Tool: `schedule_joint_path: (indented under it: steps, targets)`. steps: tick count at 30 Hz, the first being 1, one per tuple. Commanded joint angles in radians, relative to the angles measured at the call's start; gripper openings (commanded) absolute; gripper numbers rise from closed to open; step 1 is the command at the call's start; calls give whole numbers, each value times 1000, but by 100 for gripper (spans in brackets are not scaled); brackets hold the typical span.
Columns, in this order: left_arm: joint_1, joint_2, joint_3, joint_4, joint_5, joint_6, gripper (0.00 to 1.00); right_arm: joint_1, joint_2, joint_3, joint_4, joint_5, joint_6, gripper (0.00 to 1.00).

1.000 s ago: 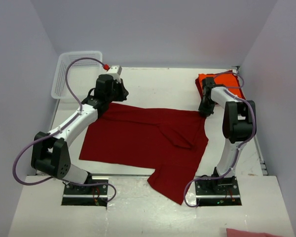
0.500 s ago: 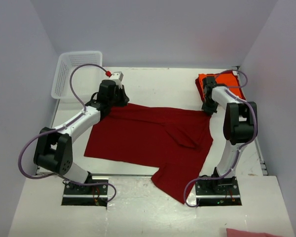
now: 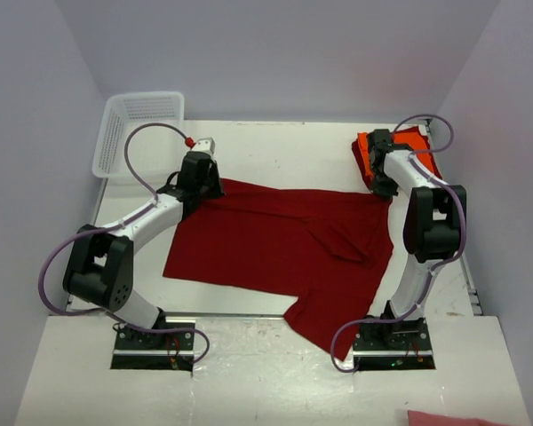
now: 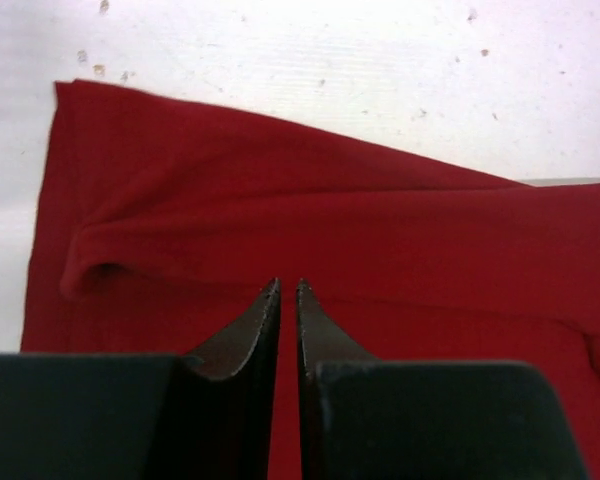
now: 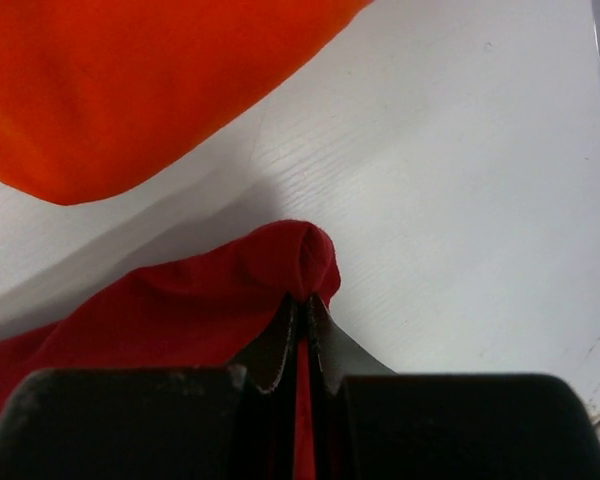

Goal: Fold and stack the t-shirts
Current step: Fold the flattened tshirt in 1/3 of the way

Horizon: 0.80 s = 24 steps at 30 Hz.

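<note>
Roughly, we put the job at its halfway mark. The orange t-shirt (image 3: 407, 149) lies as a compact folded bundle in the upper right of the top view, so it looks done. The crimson t-shirt (image 3: 275, 244) is spread open across the middle of the table (image 3: 284, 146) with no fold made in it yet. Its far edge is held only at the right end. The left gripper (image 3: 198, 184) is empty above the upper-left part of that edge, and in the left wrist view its jaws are closed to a slit with red cloth below it. The right gripper (image 3: 383, 186) is clamped on a bunched red corner, which shows plainly in the right wrist view (image 5: 302, 300). What remains, we judge, is to lay this shirt flat, fold it and set it on the orange one.

As for edges, the held corner on the right sits just beside the orange bundle (image 5: 130, 80), so a pull toward the upper right could disturb it. A wrinkle runs through the centre right of the cloth. One flap at the lower centre right drapes past the table's near edge toward the right arm's base. The white mesh basket (image 3: 108, 146) stands well apart in the upper left. Bare table along the top offers the most room for moving.
</note>
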Motion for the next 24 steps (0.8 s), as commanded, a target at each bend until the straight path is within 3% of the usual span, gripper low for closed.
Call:
schedule_joint_path:
  steps: [1,8,14,20,21,24]
  targets:
    - [-3,-5,-8,-8,-91,-22,11,-17,-21,32,-21,79,8,0]
    - [18,46,4,-23,-128,-54,20,-41,-47,0,-17,96,38,0]
    - [90,93,10,-11,-57,-69,23,-50,-26,4,-11,78,38,0]
    - [162,132,15,0,-2,-108,24,-53,-38,1,-1,47,31,32]
    - [178,130,4,18,35,-120,24,-53,-44,-3,16,15,26,44]
    - [222,124,-30,61,133,-178,24,-53,-61,-12,35,-16,20,58]
